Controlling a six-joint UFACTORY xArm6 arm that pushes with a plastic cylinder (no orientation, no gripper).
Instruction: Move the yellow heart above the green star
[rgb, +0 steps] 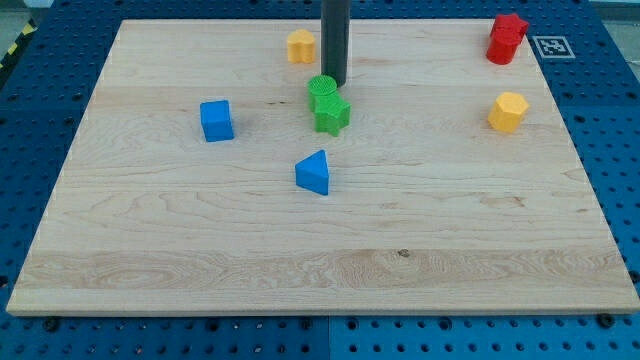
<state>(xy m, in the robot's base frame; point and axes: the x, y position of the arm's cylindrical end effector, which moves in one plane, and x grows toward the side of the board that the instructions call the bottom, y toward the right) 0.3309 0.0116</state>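
The yellow heart (300, 46) lies near the board's top edge, left of the rod. The green star (332, 115) lies below it, near the board's middle, and touches a green round block (321, 88) just above it. My tip (334, 84) stands at the right side of the green round block, above the green star and to the lower right of the yellow heart. The tip is apart from the heart.
A blue cube (216, 120) lies at the left. A blue triangle (313, 172) lies below the star. A yellow hexagon (508, 111) lies at the right. Two red blocks (507, 38) sit together at the top right corner of the wooden board (150, 250).
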